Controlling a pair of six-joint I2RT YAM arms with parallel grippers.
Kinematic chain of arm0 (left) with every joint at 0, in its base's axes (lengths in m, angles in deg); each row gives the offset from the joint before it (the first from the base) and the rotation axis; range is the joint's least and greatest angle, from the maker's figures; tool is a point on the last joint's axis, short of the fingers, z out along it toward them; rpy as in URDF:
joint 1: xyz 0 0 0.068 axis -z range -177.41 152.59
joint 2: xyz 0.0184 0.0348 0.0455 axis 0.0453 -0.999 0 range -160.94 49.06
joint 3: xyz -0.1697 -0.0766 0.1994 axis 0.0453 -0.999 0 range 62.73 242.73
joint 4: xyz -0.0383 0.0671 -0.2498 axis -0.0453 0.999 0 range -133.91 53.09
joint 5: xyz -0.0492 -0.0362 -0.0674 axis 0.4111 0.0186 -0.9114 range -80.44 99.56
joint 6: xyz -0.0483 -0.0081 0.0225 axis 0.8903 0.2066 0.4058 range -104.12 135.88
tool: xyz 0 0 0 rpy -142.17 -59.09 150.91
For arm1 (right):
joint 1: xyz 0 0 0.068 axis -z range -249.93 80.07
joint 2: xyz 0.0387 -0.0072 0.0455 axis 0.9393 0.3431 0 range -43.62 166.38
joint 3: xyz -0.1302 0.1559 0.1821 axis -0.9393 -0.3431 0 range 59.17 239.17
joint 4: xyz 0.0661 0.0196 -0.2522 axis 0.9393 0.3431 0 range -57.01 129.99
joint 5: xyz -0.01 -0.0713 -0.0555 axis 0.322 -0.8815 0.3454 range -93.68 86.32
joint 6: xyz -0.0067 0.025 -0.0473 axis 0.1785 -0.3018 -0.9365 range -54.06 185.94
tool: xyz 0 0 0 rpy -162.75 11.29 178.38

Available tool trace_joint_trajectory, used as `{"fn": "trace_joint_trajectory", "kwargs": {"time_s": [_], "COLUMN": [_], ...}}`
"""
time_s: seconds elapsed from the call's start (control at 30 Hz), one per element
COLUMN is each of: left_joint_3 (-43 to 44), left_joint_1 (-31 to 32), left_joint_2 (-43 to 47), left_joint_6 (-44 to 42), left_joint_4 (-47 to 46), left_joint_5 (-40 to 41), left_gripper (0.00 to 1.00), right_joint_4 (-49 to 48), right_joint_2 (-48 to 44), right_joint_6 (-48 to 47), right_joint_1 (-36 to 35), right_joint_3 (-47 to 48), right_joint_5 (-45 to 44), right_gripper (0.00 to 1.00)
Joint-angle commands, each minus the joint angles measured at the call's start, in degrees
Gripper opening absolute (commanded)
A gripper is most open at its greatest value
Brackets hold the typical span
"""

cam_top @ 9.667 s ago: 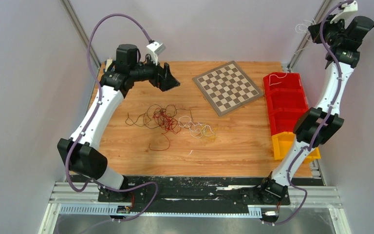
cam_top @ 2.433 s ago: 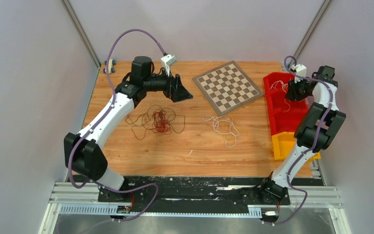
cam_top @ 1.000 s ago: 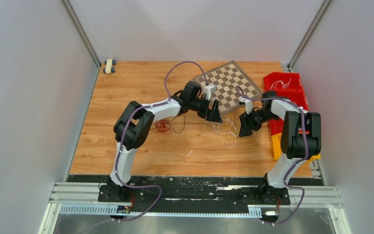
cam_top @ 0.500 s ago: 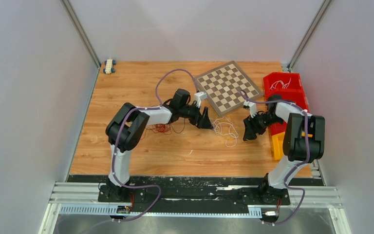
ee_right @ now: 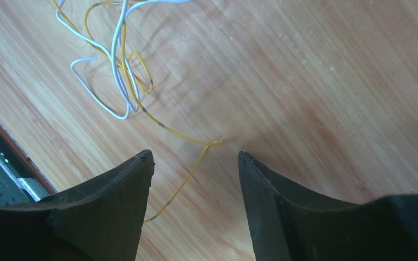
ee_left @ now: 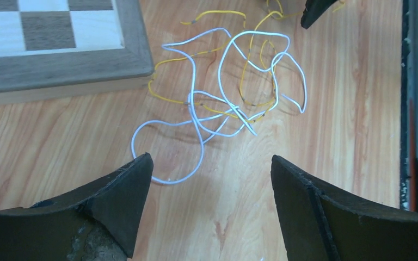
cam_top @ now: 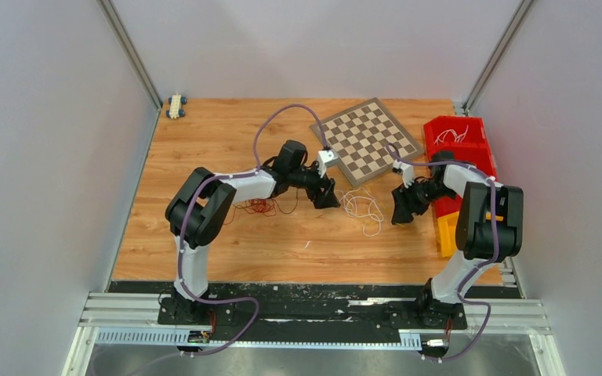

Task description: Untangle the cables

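The cables lie in two heaps on the wooden table. A white and yellow-orange tangle (cam_top: 363, 207) sits between my two grippers. A red and dark brown heap (cam_top: 262, 205) lies partly hidden under my left forearm. My left gripper (cam_top: 328, 200) is low over the table just left of the white tangle; in the left wrist view it (ee_left: 211, 160) stands open, the white loops (ee_left: 238, 111) just ahead of its fingertips. My right gripper (cam_top: 400, 213) is open on the tangle's right. A loose yellow cable end (ee_right: 182, 182) runs between its fingers (ee_right: 195, 157), touched by neither.
A chessboard (cam_top: 367, 139) lies at the back, its edge (ee_left: 60, 70) close to the white loops. Red bins (cam_top: 458, 133) holding some white wire and a yellow bin (cam_top: 448, 227) line the right edge. A small toy (cam_top: 175, 106) sits at the back left corner.
My left gripper has moved right and come down beside the white tangle. My right gripper has moved far left and nearer. The white and yellow tangle now lies further right, apart from the red heap.
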Motion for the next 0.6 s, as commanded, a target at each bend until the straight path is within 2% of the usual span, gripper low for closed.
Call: {"fn": "trace_joint_trajectory", "kwargs": {"time_s": [0.0,0.23,0.4,0.5,0.57], "left_joint_3": [3.4,8.5,11.5,13.5,15.7], "left_joint_1": [1.9,7.5,9.5,10.6,11.1], "left_joint_2": [-1.7,-4.5,-6.9,-8.3,-9.6], "left_joint_6": [-9.4,-11.3,-10.1,-10.4,-10.9], "left_joint_4": [4.3,9.8,11.9,13.1,15.2], "left_joint_5": [3.6,18.8,25.8,27.2,28.2], "left_gripper": [0.85,0.76,0.75,0.77,0.74], "right_joint_4": [-7.7,-10.2,-10.6,-10.6,-10.7], "right_joint_2": [0.2,2.3,3.6,4.2,4.6], "right_joint_6": [0.2,1.4,1.8,2.0,2.4], "right_joint_1": [-1.4,-3.5,-4.9,-5.2,-5.3], "right_joint_3": [0.0,-0.1,-0.6,-0.6,-0.4], "right_joint_5": [-3.2,-4.0,-3.5,-3.4,-3.2], "right_gripper": [0.64,0.59,0.46,0.4,0.35]}}
